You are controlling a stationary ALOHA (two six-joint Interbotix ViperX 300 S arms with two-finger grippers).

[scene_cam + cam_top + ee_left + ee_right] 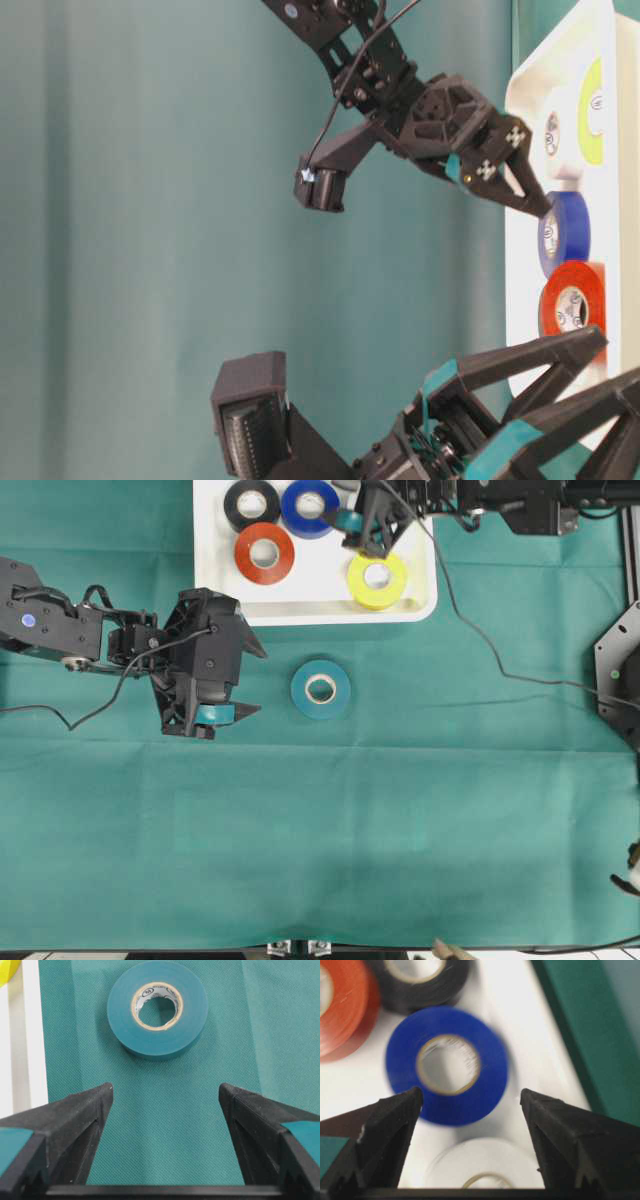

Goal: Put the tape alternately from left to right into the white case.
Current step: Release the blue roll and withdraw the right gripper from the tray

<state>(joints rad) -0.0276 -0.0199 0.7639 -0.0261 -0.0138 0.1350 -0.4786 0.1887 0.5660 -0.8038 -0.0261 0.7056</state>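
Lying flat on the green cloth (330,830), the teal roll (321,689) sits just below the white case (215,550), outside it, pale core facing up, glossy and intact. Inside the case: black roll (251,504) top left, blue roll (310,506) beside it, orange-red roll (264,553) below the black one, yellow roll (377,579) near the lower right corner. White roll (482,1162) shows in the right wrist view, just under the blue one; in the overhead view the right arm hides it. All rolls lie flat, cores up; black and blue touch or nearly so, cannot tell. Case is shallow, raised rim, rounded corners, at the top edge of the table. Cloth covers the whole table, a few fold lines; a black cable runs across it on the right. Left gripper (250,680) is to the left of the teal roll, close beside the case, fingers spread wide, empty, touching nothing; in its wrist view the teal roll lies ahead between the fingertips' line. Right gripper (372,542) hangs over the case between blue and yellow rolls, fingers wide apart, gripping nothing, blue roll seen between them below.
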